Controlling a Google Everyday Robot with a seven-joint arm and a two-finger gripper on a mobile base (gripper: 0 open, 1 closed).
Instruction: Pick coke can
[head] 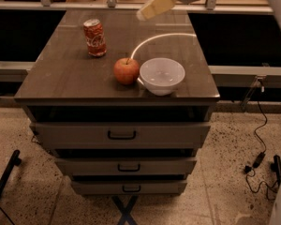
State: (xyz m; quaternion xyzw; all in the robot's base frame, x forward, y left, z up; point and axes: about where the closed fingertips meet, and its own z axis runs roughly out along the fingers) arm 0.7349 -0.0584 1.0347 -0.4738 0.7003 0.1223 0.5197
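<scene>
Upright on the far left of the dark drawer cabinet's top [61, 78]: coke can [94, 37], untouched, left of and nearer than the gripper, well apart from it. Nearer and rightward, red apple [126, 71]; aloft over the top's far edge, pale gripper [147, 11], angled down-left, wide or narrow impossible to tell. Just right of the apple, white bowl [162, 76].

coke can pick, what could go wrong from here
1. The gripper hangs high over the back of the drawer unit's top, to the right of the coke can. A sideways approach could tip the upright can.
2. The apple, also red, sits nearer the front, beside the white bowl. A low or mistaken reach might hit it.
3. A toppled can could roll off the left edge.
</scene>
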